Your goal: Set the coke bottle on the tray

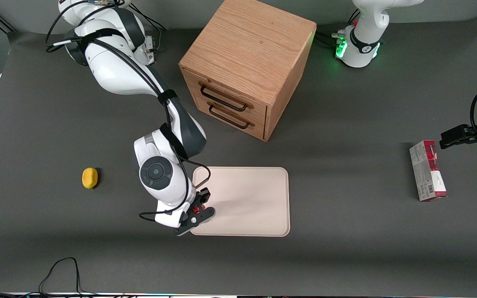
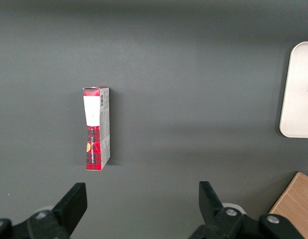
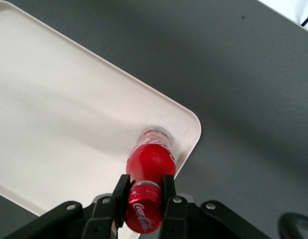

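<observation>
The gripper [image 3: 144, 191] is clamped on the neck of the coke bottle [image 3: 150, 162], its two fingers [image 3: 120, 191] pressed to either side just below the red cap — a firm hold, bottle upright. In the front view the gripper [image 1: 197, 209] sits at the lower left corner of the tray [image 1: 259, 207], a little left of the frame's centre and in its lower half, with only a speck of the bottle's red [image 1: 196, 210] showing between the black finger parts. The wrist view shows the bottle's silvery base down at the tray's [image 3: 54, 99] surface, close to a rounded corner and just inside the low rim; whether the base is resting on the tray or hanging a hair above it I cannot tell. So the carrying looks done and the bottle is over — perhaps on — its target. What is left, by my judgement: settle the base if it is not down, part the fingers, and lift clear without tipping the slim bottle, which stands near the rim.
</observation>
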You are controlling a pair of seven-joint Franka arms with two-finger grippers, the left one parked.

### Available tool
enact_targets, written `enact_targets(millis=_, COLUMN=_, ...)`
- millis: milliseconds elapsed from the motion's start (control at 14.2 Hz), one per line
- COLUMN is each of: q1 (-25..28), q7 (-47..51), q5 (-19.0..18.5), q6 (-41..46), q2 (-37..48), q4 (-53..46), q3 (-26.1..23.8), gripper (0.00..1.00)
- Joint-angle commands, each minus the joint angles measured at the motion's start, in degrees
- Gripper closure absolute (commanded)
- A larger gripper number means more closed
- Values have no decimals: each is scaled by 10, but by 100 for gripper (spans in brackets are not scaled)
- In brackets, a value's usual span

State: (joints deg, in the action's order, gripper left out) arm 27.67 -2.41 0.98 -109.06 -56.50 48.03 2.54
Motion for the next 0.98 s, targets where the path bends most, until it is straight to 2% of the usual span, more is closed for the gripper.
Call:
enact_targets(millis=0, q1=-1, q7=7, q5=-9, q6=1, q2=0, q4=-8, q3=-3, gripper=0)
enact_targets(millis=351, q1=8, q7=8, q5=-11, q6=27, q2=34, q4=-7, q3=-2, gripper=0)
enact_targets(millis=772, q1=12, q7=57, q5=-12, q6=202, q2=185, q4=-3, q3=-5, gripper=0)
enact_targets(millis=912, q1=10, q7=57, q5=-13, q6=236, q2=238, q4=34, q3=-2, gripper=0)
